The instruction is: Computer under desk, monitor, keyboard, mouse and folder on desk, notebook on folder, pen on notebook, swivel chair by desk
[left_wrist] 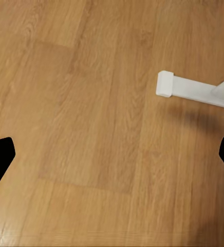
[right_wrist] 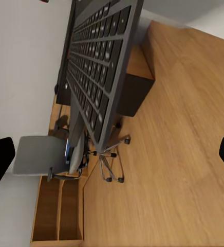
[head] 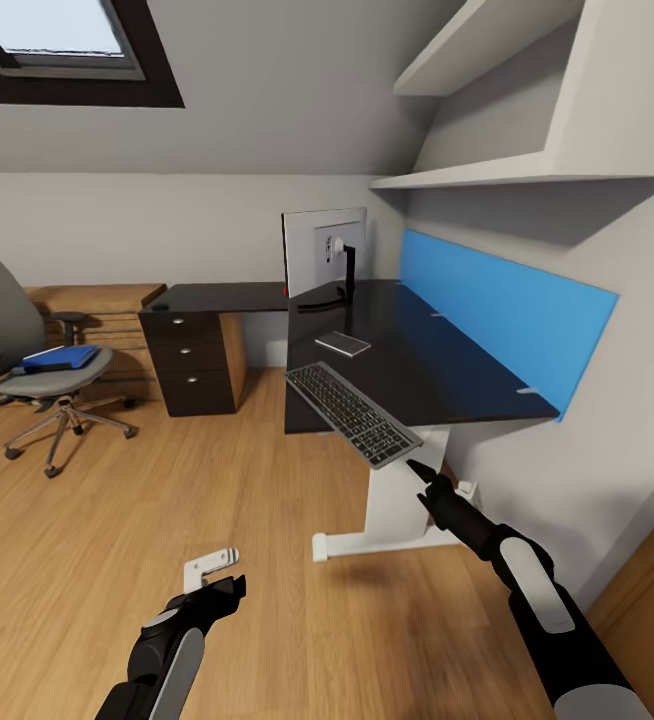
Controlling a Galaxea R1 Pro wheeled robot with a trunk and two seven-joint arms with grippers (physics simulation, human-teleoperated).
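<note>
Desk (head: 407, 350) front edge: right gripper (head: 413, 466) open beside keyboard (head: 352, 412), overhanging; left gripper (head: 229, 582) open.

Right arm extended forward, right gripper (head: 414, 466) open near keyboard (head: 353, 412); left gripper (head: 229, 583) low, fingers apart.

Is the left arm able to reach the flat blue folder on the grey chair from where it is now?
Probably not. The left claw hangs low over the wooden floor, and the blue folder lies far off on the grey swivel chair; the base would have to drive closer.
</note>
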